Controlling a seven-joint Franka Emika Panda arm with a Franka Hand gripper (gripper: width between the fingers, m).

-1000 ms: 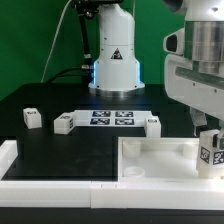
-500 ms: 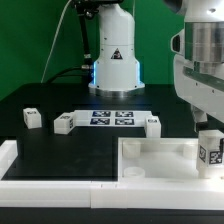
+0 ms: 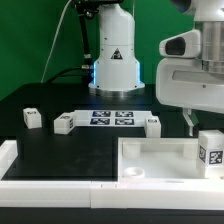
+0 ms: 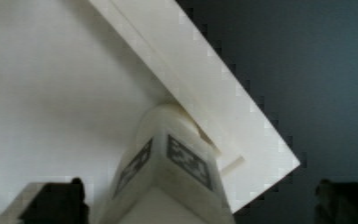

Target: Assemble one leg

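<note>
- The jaws stood parted and held nothing: in the wrist view the two dark fingertips [image 4: 55, 199] sat wide apart, with a white leg [image 4: 172, 172] standing free between them and touching neither.
- In the exterior view, the gripper [image 3: 195, 122] hung just above that leg [image 3: 211, 150], one dark finger visible at about 11 o'clock from the leg's top.
- The leg stood upright at the exterior view's right edge, its black-and-white marker tag facing the camera, set at the right corner of the big white panel [image 3: 160, 160].
- The wrist view showed the same leg rising from the panel's pale surface [image 4: 69, 90], tags on two of its faces, with the dark table [image 4: 318, 70] beyond the panel's edge.
- A round socket [image 3: 136, 172] showed near the panel's front left corner, at about 8 o'clock from the standing leg.
- Three more legs lay loose on the black table: one [image 3: 153, 123] to the left of the gripper, one [image 3: 64, 124] near the table's middle, one [image 3: 32, 118] far toward the exterior view's left.
- The marker board [image 3: 112, 118] lay flat between the middle leg and the one nearest the gripper.
- The robot's white base [image 3: 113, 60] stood behind the board, at 12 o'clock from it, against a green backdrop.
</note>
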